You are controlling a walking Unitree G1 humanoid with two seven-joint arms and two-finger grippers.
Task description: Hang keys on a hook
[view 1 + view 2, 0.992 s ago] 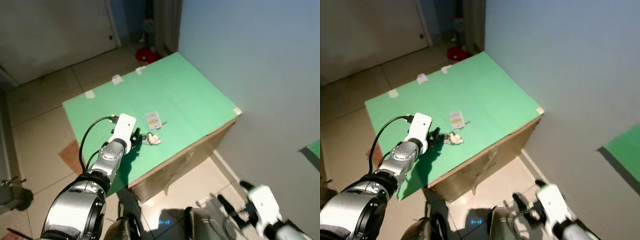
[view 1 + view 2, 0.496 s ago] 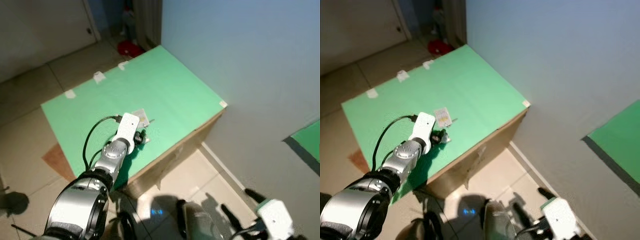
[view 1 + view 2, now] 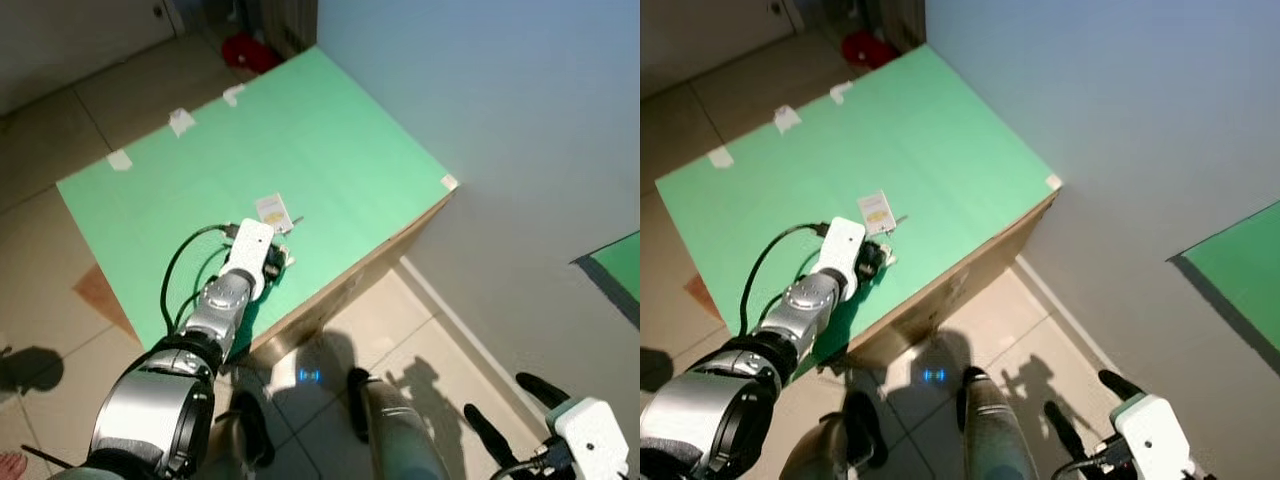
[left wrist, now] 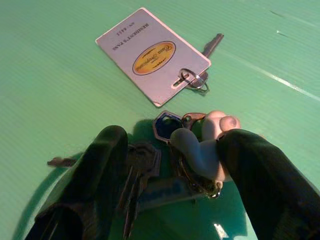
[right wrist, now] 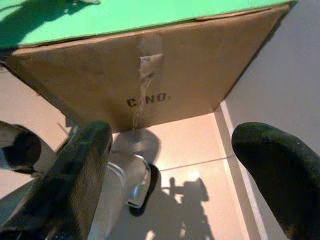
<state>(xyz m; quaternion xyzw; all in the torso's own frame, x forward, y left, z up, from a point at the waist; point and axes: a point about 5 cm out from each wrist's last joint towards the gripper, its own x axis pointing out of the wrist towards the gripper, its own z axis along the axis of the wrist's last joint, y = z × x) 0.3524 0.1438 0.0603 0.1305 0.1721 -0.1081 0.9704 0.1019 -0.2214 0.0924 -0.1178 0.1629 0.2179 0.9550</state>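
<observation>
A bunch of keys (image 4: 150, 170) with a pale figure charm (image 4: 200, 147) lies on the green box top (image 3: 300, 130), near its front edge. My left gripper (image 4: 172, 145) is open and low over the bunch, one black finger (image 4: 100, 165) on each side of it. A white pass card (image 4: 152, 57) with its own ring and key lies just beyond; it is also seen as the card (image 3: 272, 211) from the head. My right gripper (image 3: 515, 410) hangs open low on the right, above the floor beside the box.
The box is brown cardboard (image 5: 165, 75) standing on a tiled floor (image 3: 420, 340) against a pale wall (image 3: 500, 100). Bits of white tape (image 3: 181, 122) sit on the far part of the top. A red object (image 3: 247, 50) lies on the floor behind.
The head camera has shifted. My left gripper has crept forward over the key bunch, so the pale charm now sits between its fingers. The right gripper has risen a little.
</observation>
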